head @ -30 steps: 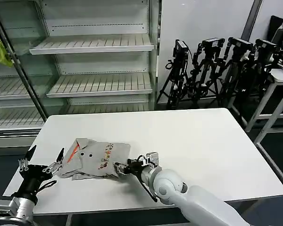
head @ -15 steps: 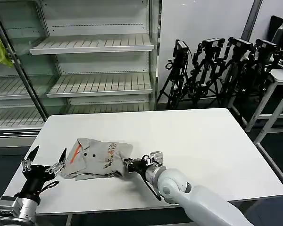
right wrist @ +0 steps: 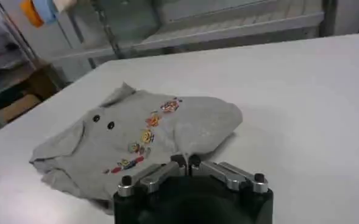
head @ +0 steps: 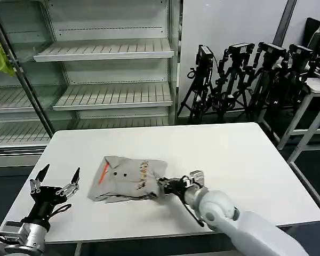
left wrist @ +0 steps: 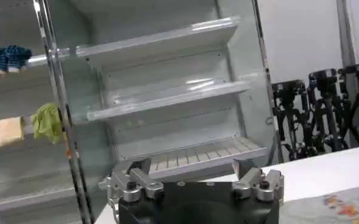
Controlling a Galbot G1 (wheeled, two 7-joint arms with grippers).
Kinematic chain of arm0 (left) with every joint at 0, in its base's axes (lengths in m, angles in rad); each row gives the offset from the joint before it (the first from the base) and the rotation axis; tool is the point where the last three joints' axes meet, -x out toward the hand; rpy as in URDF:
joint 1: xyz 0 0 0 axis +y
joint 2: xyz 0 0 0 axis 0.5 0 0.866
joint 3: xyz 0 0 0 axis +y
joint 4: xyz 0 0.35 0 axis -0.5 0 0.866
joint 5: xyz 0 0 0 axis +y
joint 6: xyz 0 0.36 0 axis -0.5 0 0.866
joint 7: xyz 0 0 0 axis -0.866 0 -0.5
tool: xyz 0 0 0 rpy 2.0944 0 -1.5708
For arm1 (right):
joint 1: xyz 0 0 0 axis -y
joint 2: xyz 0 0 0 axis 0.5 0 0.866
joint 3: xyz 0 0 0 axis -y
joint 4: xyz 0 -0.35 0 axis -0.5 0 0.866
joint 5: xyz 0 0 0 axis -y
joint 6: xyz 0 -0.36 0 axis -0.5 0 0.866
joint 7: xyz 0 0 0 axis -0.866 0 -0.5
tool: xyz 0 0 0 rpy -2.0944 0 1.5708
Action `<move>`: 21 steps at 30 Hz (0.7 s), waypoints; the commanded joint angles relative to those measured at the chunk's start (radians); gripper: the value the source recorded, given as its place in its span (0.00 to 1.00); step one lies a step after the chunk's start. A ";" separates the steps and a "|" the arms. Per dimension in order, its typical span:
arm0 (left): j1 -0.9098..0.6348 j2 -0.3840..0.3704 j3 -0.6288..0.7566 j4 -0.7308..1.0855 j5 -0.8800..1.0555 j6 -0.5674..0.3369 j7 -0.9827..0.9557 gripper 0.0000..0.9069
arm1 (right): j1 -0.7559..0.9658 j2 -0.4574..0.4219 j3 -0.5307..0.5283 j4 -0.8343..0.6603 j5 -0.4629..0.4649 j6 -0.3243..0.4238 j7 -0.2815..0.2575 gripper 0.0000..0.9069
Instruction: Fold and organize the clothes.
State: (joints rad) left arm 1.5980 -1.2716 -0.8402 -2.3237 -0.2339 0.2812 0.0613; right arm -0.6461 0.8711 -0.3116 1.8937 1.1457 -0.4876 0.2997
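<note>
Lying crosswise, T-shirt [head: 129, 178], R gripper [head: 163, 185] pinching its edge

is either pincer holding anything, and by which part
The right pincer pinches the grey T-shirt by its right edge; the left pincer is open, holding nothing.

One grey T-shirt [head: 129, 178] lies on one white table [head: 245, 170]; two grippers, left [head: 56, 184] and right [head: 164, 185]; one yellow-green rag [head: 0, 57]; several black tripods [head: 240, 80], number unclear
</note>
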 commanded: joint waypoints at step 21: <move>-0.078 0.049 0.096 0.078 -0.020 -0.012 0.005 1.00 | -0.093 -0.182 0.255 -0.033 -0.228 -0.087 -0.069 0.02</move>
State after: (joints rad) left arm 1.5356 -1.2339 -0.7633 -2.2711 -0.2509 0.2748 0.0645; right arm -0.7526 0.6730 -0.0788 1.9423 1.0073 -0.5628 0.2449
